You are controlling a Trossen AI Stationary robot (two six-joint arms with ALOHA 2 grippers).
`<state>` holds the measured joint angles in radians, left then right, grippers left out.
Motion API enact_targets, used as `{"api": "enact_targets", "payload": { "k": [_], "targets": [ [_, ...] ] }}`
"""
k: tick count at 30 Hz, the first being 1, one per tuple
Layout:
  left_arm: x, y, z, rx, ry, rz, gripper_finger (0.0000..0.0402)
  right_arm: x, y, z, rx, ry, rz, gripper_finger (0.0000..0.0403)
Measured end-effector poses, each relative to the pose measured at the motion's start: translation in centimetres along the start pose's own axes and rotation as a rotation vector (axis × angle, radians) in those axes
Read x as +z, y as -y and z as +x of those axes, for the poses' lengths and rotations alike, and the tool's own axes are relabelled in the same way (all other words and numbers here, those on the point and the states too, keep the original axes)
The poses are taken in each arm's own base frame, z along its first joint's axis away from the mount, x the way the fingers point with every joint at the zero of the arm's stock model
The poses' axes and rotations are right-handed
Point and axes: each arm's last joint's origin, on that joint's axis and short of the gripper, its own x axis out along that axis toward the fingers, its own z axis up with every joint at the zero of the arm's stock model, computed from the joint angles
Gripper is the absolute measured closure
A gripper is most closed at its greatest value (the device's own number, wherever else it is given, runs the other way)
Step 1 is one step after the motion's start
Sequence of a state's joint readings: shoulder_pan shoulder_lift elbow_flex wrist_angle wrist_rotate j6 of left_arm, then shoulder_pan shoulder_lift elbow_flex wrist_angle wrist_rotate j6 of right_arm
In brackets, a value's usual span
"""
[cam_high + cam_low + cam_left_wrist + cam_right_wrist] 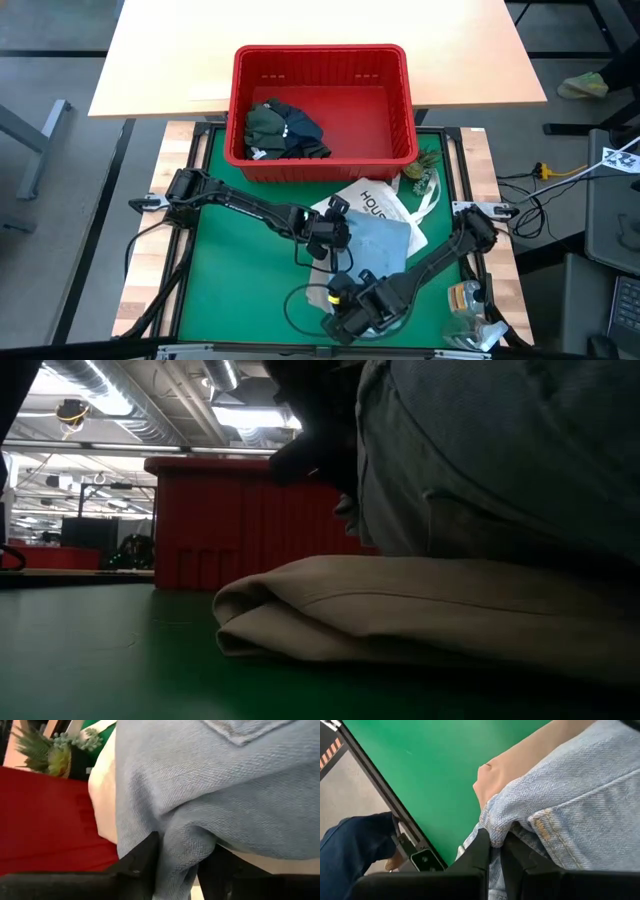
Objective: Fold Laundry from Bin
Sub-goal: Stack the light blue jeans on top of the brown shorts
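The light blue shirt [385, 242] is held up by both my grippers above the green mat in front of the red bin [320, 60], partly over the white tote bag [372, 200]. In the low view the shirt [500, 450] drapes over a folded beige garment [420, 610] that rests flat on the mat. My left gripper [328, 238] is opening on the shirt at its left side. My right gripper [352, 300] is shut on the shirt at its near side. A dark olive garment [265, 122] and a navy one [300, 130] lie in the bin's left half. My left gripper has a bunched fold of the light blue shirt [177, 847] between its two fingers. The cloth rises from the fingers and spreads out wide beyond them. My right gripper pinches a stitched seam edge of the shirt [496, 831] between its two fingers, several layers gathered. The beige garment [520, 760] lies under the shirt just beyond.
A small potted plant [420, 172] stands by the bin's near right corner. A clear plastic object [465, 300] sits at the mat's right near edge. Bare green mat [240, 280] lies to the left. A person's blue-trousered leg [350, 845] shows beyond the table's near edge.
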<state>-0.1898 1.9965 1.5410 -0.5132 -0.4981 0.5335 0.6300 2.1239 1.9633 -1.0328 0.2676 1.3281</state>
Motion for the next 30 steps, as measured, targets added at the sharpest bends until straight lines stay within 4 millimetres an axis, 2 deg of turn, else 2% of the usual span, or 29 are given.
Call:
{"api": "enact_targets", "payload": {
  "k": [8,11,17,22,25,30],
  "targets": [
    [0.2,0.4,-0.3,0.046,-0.020,0.006,0.0232,1.6,0.3,0.5,0.023,-0.059,0.042,0.0377],
    [0.3,0.5,-1.2,0.100,-0.051,0.031,0.0223,1.9,0.3,0.6,0.024,-0.053,0.047,0.0377],
    [0.0,0.5,-3.7,0.084,-0.074,0.085,0.0222,2.3,0.1,0.7,0.054,-0.042,0.065,0.0377],
    [-0.7,0.4,-5.7,0.058,-0.107,0.035,0.0222,2.2,0.1,0.6,0.056,-0.041,0.063,0.0374],
    [-1.0,0.5,-6.5,0.048,-0.121,0.009,0.0221,2.2,0.1,0.6,0.057,-0.040,0.063,0.0353],
    [-1.2,1.5,-7.3,-0.017,-0.138,-0.013,0.0221,2.3,-0.1,0.6,0.072,-0.024,0.073,0.0280]
  ]
}}
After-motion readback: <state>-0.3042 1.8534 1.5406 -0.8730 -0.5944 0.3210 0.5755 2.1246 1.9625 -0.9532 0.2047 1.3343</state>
